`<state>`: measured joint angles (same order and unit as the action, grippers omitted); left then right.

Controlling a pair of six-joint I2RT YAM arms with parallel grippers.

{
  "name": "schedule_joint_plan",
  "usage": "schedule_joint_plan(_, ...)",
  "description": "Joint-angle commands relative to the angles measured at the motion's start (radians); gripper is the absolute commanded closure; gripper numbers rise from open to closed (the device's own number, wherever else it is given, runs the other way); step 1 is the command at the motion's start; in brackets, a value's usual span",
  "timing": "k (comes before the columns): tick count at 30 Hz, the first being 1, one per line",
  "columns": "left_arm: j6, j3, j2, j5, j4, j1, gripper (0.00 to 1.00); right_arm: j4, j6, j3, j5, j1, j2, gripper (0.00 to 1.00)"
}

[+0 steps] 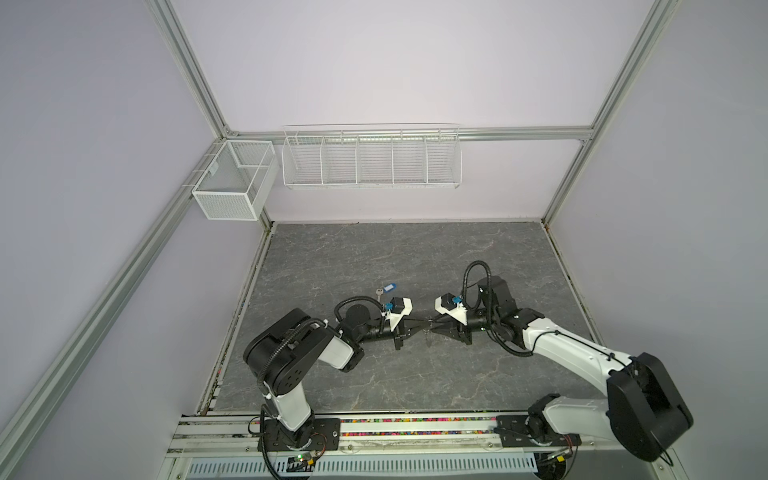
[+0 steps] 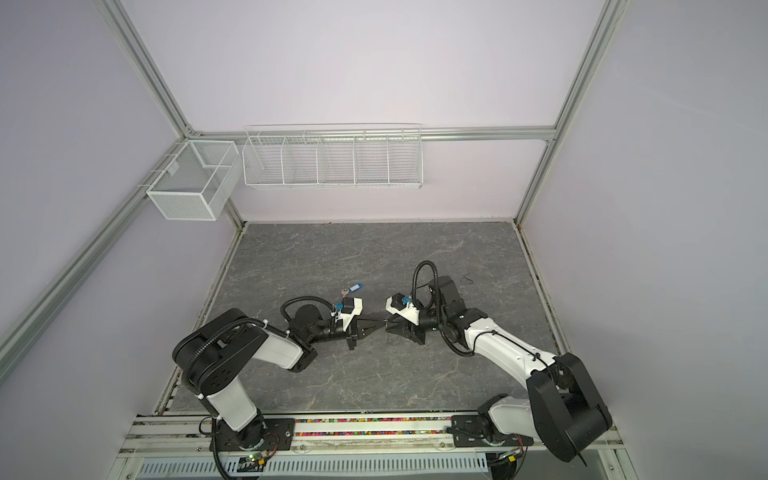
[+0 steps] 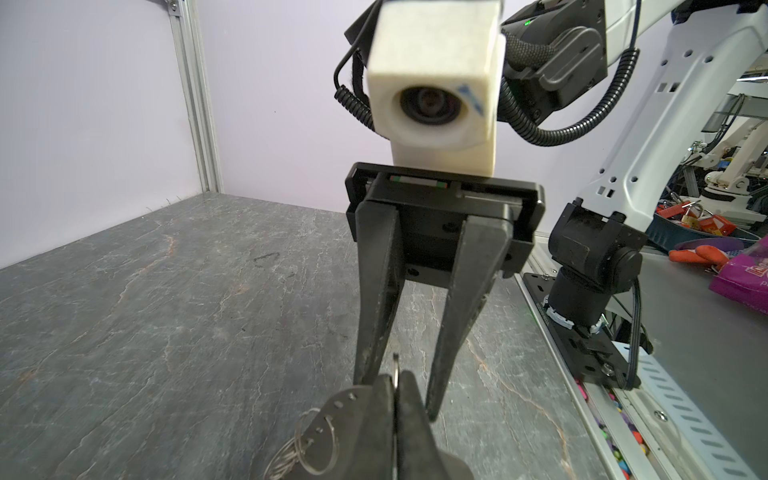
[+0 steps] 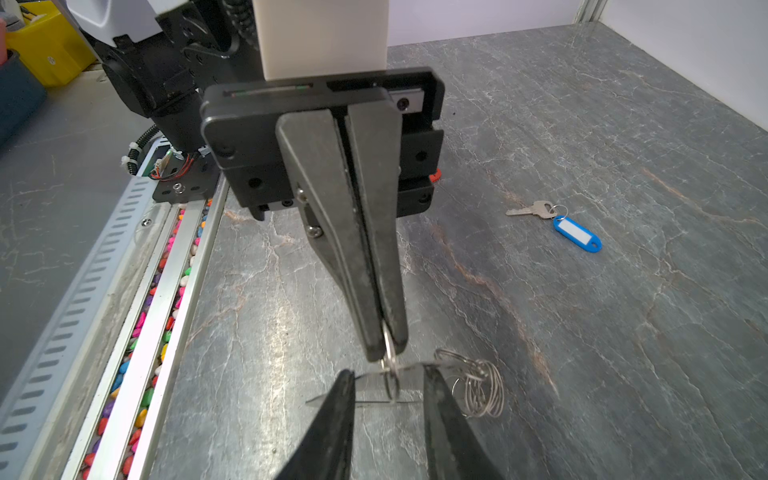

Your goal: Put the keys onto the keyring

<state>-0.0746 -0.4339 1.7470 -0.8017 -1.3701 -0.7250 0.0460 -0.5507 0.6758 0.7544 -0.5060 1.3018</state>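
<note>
blue key tag (image 4: 577, 235) — white label (image 4: 572, 230)

Silver key (image 4: 536, 209), blue tag (image 4: 577, 235) with white label, grey marble-veined table (image 4: 582, 332).

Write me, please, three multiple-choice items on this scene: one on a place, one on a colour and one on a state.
1. The tagged key is: A) held in the air; B) lying on the table; C) off the table's edge.
2. Its tag is: A) green; B) yellow; C) blue.
3. The left gripper is: A) wide open; B) shut on the keyring; C) shut on the key.
B: it lies flat on the marbled top. C: the plastic is plainly blue. B: its fingers pinch a silver ring.
</note>
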Motion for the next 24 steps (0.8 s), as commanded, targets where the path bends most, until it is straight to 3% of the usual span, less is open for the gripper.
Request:
schedule_joint_plan(1, 0.001, -0.010, 0.016, -0.005, -0.043, -0.002, 1.00, 0.007, -0.018, 0.015, 0.016, -0.005, 0.018, 0.69)
schedule_joint_plan(24, -0.004, -0.036, 0.026, -0.052, -0.046, -0.002, 1.00, -0.078, -0.021, -0.019, 0.026, 0.027, -0.016, 0.80)
